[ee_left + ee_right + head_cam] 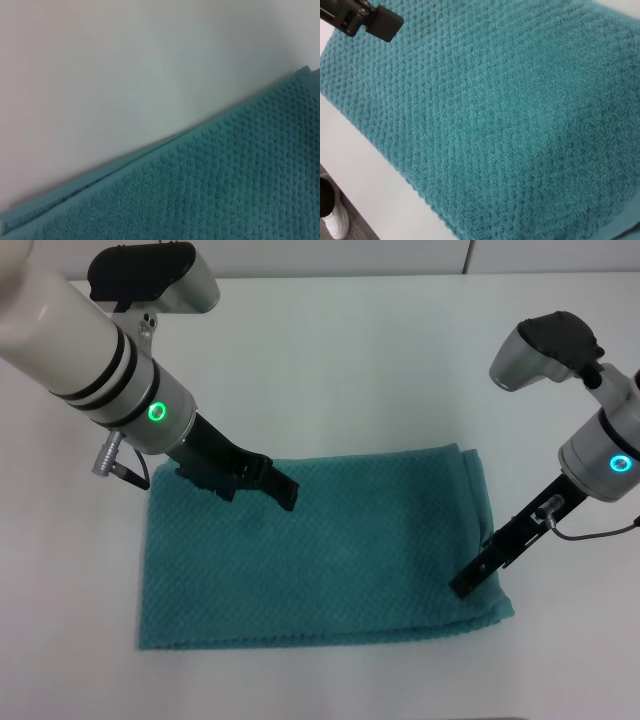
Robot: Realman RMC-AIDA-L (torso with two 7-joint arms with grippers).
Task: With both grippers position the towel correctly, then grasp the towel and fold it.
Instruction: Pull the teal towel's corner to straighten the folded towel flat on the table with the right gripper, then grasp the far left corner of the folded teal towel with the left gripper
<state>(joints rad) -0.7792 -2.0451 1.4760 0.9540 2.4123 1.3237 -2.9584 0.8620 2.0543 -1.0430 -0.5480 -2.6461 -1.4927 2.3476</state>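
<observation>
**Both claws at the towel, fold just laid down**

From the head view, we see the towel (320, 550) lying flat on the white table (340, 360), already layered, its long side running across in front of us. Our left gripper (283, 490), on the arm with the green ring, hangs over the towel's far edge toward its left end, fingertips low above the cloth. Its fingers are spread wide and do not touch the weave. Our right gripper (468, 583), on the arm with the cyan ring, reaches down at the towel's right end near the front corner; its tip sits at or on the cloth, and its fingers are opening.

In the left wrist view, we see only the towel's (225, 185) layered edge against bare table, with none of our own fingers in sight.

In the right wrist view, the waffle weave (495, 125) fills nearly everything; the dark tip of the left gripper (382, 24) shows farther off over the cloth, and a white shoe (335, 220) stands on the floor beyond the table edge.

We judge that we are at the releasing step. The next move calls for each claw to pinch its edge through all layers, then lift and carry evenly so the layers do not slip apart.
</observation>
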